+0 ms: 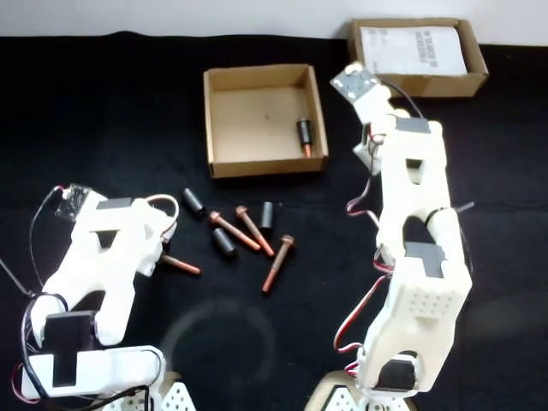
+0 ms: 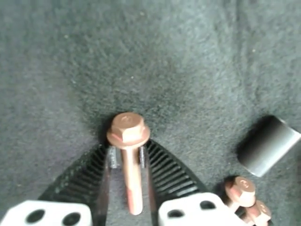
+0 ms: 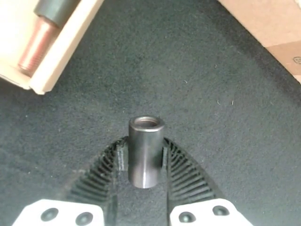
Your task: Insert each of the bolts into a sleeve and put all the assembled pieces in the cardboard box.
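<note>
Item 1: copper hex-head bolt (image 2: 130, 162), gripped in my left end effector (image 2: 127, 155), front-left of cardboard box (image 1: 253, 116).
Item 2: dark hollow sleeve (image 3: 146, 153), gripped in my right end effector (image 3: 143, 155), just right of box.

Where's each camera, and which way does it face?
High view: above the table, looking down on both arms.
Left wrist view: on that wrist, looking along the left claw gripping a bolt.
Right wrist view: on that wrist, looking along the right claw gripping a sleeve.
High and right wrist views share the assembled piece in the box.
</note>
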